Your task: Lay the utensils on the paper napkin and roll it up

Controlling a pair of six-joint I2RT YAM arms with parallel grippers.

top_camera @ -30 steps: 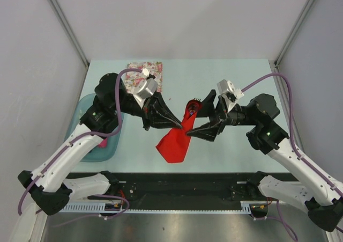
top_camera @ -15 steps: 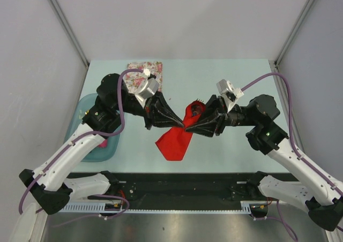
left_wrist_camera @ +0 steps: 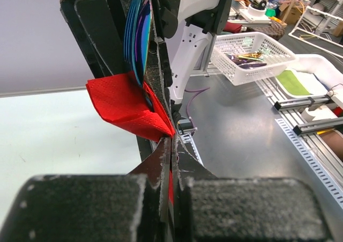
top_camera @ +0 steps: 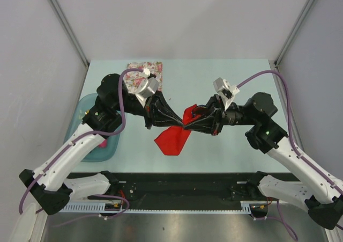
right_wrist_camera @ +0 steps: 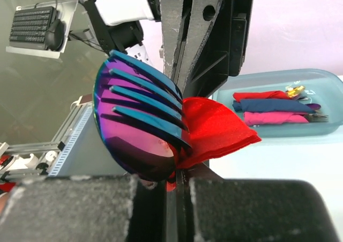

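Fork [right_wrist_camera: 140, 109] and spoon [right_wrist_camera: 140, 157], heads nested together, stand up out of a fold of the red paper napkin [right_wrist_camera: 217, 130], held up off the pale counter [top_camera: 230, 75]. The left hand [top_camera: 180, 123] and right hand [top_camera: 188, 125] meet tip to tip over the counter's middle, both clamped shut on the napkin, whose loose end spreads out toward the near edge. The right hand pinches the napkin just under the utensil heads. At the counter's left edge a teal bin [top_camera: 96, 155] holds rolled bundles in red, navy and pink. A floral-patterned square [top_camera: 153, 70] lies at the far side.
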